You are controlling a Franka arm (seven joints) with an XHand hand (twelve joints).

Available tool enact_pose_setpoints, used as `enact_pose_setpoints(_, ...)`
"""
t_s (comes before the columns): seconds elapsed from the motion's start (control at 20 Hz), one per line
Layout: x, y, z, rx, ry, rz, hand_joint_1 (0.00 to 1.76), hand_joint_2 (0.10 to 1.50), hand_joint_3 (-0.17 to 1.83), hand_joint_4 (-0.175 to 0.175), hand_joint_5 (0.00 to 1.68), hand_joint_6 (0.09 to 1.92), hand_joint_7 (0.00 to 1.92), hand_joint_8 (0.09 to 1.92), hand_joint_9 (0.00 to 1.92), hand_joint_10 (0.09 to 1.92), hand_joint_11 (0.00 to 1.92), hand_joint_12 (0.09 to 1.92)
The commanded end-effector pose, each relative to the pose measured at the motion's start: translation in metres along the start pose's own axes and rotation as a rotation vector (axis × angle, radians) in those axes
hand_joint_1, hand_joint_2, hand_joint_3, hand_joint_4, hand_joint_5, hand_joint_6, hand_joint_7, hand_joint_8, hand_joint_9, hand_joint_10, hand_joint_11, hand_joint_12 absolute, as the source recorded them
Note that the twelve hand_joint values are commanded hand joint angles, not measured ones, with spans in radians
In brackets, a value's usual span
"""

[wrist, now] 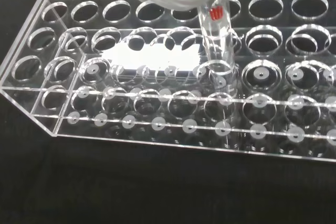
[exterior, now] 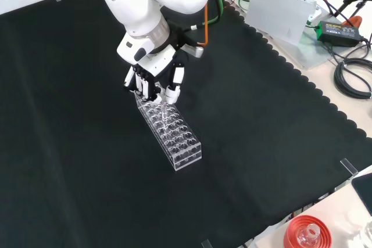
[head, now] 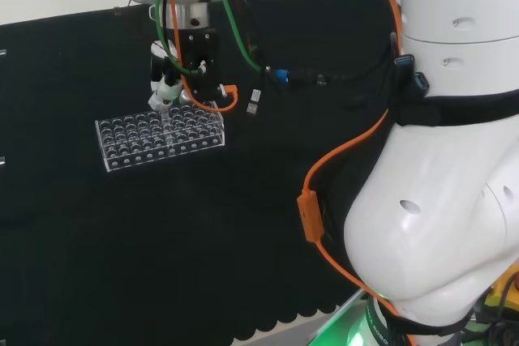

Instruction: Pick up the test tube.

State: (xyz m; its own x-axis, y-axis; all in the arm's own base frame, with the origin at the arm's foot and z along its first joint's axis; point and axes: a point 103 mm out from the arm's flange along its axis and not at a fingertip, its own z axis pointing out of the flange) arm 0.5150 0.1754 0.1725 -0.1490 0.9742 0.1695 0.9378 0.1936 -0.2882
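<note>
Clear rack (wrist: pixel 157 124) holds one upright test tube (wrist: pixel 216 45), its top pinched by the hand (exterior: pixel 156 82).

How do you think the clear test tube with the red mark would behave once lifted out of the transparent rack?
The clear test tube looks thin-walled, so probably light, stiff and fragile. Its smooth surface may slip in the hand. Being round, it would likely roll if laid outside the transparent rack.

Matt black cloth (exterior: pixel 87 161), glossy clear plastic rack (wrist: pixel 157 124), clear glassy test tube (wrist: pixel 218 40), smooth white-and-black hand (exterior: pixel 154 79)
</note>
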Motion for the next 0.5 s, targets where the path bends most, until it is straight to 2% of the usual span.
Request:
enact_pose_setpoints(0.05,0.0041,0.0017,-0.0028,-0.025,-0.045,-0.005,1.29,0.91,0.2,-0.175,1.19,0.65,1.28,0.6,1.13,0.57,0.48,1.39)
enact_pose_setpoints(0.25,0.0069,0.0018,-0.0048,-0.045,-0.073,-0.008,1.31,0.73,0.53,-0.175,1.24,0.64,1.3,0.63,1.25,0.5,0.56,1.33)
enact_pose_setpoints(0.4,0.0073,0.0018,-0.006,-0.056,-0.068,-0.008,1.4,0.79,0.39,-0.175,1.22,0.64,1.28,0.65,1.23,0.61,0.59,1.31)
enact_pose_setpoints(0.5,0.0075,0.0018,-0.0071,-0.06,-0.065,-0.009,1.41,0.8,0.36,-0.175,1.21,0.64,1.28,0.65,1.23,0.63,0.6,1.3)
